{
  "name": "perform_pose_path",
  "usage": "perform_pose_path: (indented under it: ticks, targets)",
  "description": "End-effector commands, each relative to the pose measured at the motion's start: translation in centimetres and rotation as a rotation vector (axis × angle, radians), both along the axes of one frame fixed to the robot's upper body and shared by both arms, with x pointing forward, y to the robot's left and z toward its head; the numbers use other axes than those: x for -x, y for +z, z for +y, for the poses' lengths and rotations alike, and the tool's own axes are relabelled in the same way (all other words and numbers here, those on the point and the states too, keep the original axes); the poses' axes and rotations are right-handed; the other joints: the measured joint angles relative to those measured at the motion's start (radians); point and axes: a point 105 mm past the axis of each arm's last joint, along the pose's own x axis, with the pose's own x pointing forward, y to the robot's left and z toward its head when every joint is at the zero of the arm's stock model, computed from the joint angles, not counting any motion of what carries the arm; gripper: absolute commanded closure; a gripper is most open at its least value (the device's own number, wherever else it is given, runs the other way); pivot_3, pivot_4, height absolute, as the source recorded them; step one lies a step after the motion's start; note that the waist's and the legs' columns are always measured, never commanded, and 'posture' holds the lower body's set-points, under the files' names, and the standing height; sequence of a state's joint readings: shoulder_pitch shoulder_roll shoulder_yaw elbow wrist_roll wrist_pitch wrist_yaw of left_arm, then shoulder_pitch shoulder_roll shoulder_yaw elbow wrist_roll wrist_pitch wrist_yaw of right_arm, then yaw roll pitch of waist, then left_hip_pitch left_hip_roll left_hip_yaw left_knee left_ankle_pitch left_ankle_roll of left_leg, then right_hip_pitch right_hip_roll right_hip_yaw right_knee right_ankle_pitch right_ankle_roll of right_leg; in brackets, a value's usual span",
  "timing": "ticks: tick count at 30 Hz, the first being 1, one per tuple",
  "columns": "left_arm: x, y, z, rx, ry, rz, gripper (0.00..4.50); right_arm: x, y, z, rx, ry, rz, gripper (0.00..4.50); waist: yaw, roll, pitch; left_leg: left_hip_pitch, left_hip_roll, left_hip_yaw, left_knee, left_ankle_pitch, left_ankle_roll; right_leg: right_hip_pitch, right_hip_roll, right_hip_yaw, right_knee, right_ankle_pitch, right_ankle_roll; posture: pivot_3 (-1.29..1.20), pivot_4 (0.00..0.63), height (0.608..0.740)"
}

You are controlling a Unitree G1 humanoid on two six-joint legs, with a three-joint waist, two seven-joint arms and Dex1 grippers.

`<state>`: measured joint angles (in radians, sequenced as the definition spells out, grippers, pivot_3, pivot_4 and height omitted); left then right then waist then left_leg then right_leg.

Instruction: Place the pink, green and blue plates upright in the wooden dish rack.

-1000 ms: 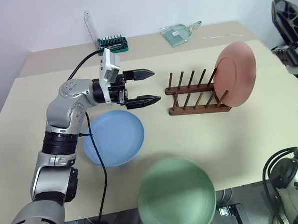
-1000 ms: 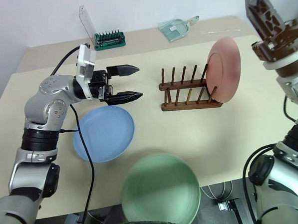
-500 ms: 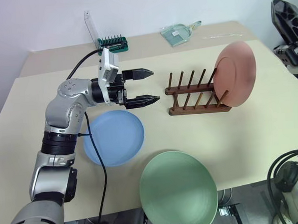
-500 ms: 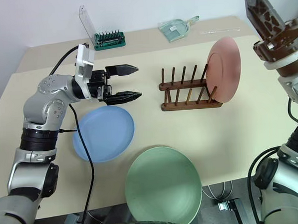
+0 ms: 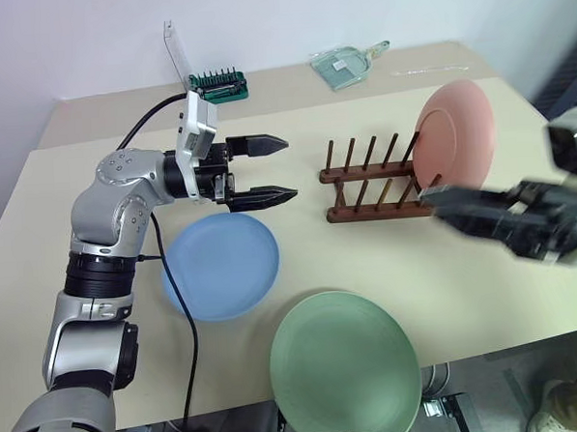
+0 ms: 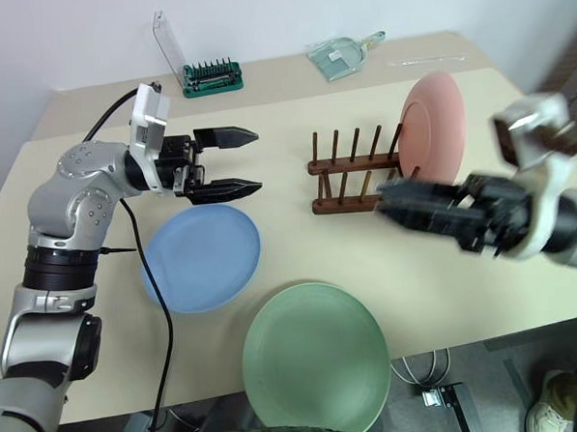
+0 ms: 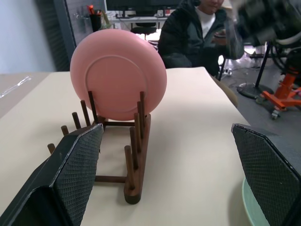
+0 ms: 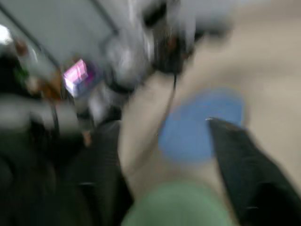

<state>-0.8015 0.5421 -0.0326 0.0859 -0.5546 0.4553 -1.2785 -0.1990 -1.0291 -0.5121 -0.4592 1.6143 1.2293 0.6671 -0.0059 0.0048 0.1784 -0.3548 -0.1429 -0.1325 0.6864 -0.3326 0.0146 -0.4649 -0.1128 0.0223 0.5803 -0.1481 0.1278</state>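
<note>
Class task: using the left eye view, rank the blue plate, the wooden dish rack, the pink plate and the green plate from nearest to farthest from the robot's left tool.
From the left tool:
1. Blue plate, flat just below it.
2. Wooden dish rack, to its right.
3. Pink plate, upright at the rack's far end, and green plate, flat at the table's near edge: too close to call.

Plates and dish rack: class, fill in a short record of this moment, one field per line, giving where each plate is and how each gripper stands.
pink plate: upright in the end slot of the dish rack
blue plate: flat on the table, not racked
green plate: flat at the table's near edge, not racked
left gripper: open, empty, above the table between blue plate and rack
right gripper: empty, in front of the rack, blurred
plates racked: one of three
</note>
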Motion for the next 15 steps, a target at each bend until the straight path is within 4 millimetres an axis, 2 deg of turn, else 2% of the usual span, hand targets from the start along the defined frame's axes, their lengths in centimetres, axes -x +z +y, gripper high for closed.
perform_pose_path:
  ticks: [1,5,9,15]
  targets:
    - [0.3,0.9,-0.2,0.018,-0.016,-0.028,0.00,-0.9,-2.3,0.4,0.125,-0.059,-0.037,0.02,0.002,0.000,0.000,0.000,0.000,0.000,0.000,0.000,0.000,0.000,0.000,0.000,0.000,0.000,0.000,0.00,0.150,0.740]
    - [0.8,0.8,0.2,0.002,-0.035,-0.039,0.00,-1.8,-4.3,0.6,0.194,-0.117,-0.044,0.02,0.010,0.000,0.000,0.000,0.000,0.000,0.001,0.000,0.000,0.000,0.000,0.000,0.000,0.000,0.001,0.00,0.150,0.740]
    - [2.0,0.0,1.5,-0.061,-0.090,-0.008,0.00,-2.6,-6.5,0.2,0.319,-0.177,-0.039,0.02,0.018,0.000,0.000,0.000,0.000,0.000,0.001,0.000,0.000,0.000,0.000,0.000,0.000,0.000,0.000,0.00,0.150,0.740]
    - [4.2,-1.6,3.1,-0.176,-0.173,0.022,0.00,-1.1,-8.1,0.8,0.375,-0.096,0.064,0.02,0.019,-0.001,0.001,0.000,0.000,0.000,0.001,0.000,0.000,0.000,0.000,0.000,0.000,0.000,0.000,0.00,0.150,0.740]
